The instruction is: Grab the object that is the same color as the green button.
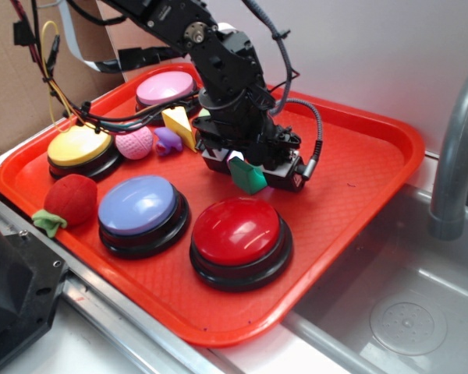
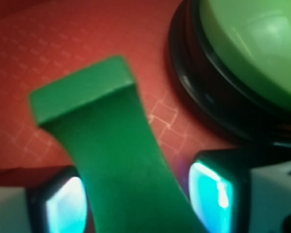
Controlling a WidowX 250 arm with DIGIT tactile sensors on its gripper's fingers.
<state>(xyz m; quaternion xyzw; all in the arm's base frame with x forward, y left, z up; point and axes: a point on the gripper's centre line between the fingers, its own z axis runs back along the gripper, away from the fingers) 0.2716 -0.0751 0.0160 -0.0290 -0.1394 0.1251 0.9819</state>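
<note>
Claw (image 2: 138,204) clamped on the dark green arch block (image 2: 111,160), fingers (image 2: 63,208) pressing either side. Block sits mid red tray (image 1: 359,179), just beside pale green button (image 2: 252,43), behind the red button (image 1: 238,230)

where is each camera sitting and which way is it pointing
Exterior: off the robot, above the tray's near corner, looking down across the red tray at the buttons and toys; shows the black arm and gripper on the green block.
Wrist: mounted at the gripper, looking down past the fingers at the green block, tray and green button; only the fingers show.
Shared: block, tray and fingers; the arm hides the green button from the exterior view.
</note>
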